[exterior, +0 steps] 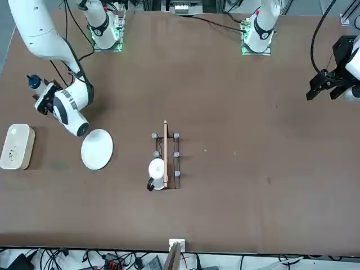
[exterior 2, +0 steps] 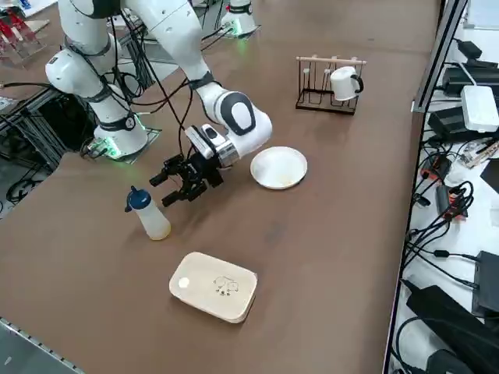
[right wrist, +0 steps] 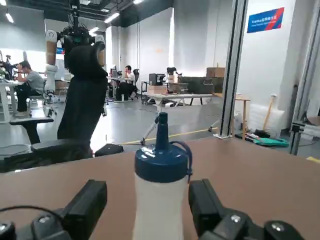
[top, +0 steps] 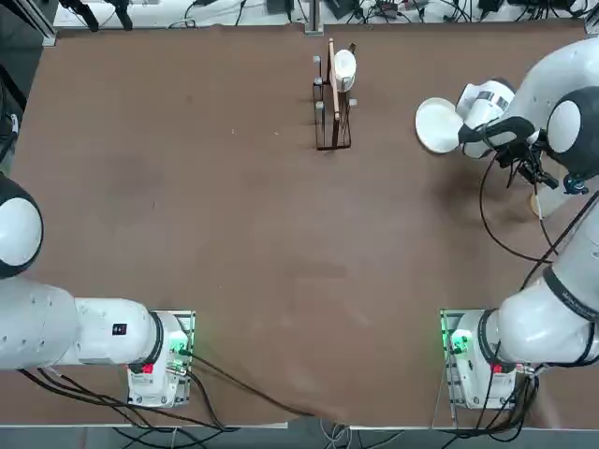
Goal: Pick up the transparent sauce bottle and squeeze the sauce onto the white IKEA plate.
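Brown tabletop (exterior 2: pixel 312 257) supports the upright bottle (exterior 2: pixel 151 216), long axis vertical, cap (right wrist: pixel 162 150) upward. Right gripper (right wrist: pixel 149 200) stands wide, its fingers short of the bottle.

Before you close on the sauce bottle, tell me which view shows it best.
The right side view: the bottle stands there whole, blue cap to base, beside the open right gripper. The wrist view shows cap and upper body close up; the front view, mostly the cap; the top view, little, behind the arm.
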Controlling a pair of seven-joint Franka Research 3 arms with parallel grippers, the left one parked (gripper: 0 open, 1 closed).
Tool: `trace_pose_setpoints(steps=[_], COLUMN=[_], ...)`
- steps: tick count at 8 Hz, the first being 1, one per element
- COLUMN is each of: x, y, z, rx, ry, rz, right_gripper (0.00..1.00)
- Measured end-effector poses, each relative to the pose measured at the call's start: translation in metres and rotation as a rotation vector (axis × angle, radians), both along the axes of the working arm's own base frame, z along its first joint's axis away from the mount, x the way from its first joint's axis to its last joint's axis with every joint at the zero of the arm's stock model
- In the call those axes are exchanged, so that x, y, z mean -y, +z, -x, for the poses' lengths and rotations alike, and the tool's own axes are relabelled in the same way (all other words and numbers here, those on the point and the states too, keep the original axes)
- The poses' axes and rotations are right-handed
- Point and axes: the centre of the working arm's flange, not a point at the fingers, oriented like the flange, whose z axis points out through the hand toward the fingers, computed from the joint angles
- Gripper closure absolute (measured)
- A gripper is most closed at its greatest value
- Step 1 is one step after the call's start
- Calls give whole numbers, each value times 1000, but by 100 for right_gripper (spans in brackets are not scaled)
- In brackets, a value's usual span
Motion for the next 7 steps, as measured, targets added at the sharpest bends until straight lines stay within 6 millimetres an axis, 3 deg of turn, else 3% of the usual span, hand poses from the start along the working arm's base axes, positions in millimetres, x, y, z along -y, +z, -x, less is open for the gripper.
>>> trace_pose_setpoints(steps=[4,7], x=[30,47], y=[-52,-67], z=[22,41], rx=[-78,-121], ry=[-4,-4], rz=[20,35], right_gripper=[0,1])
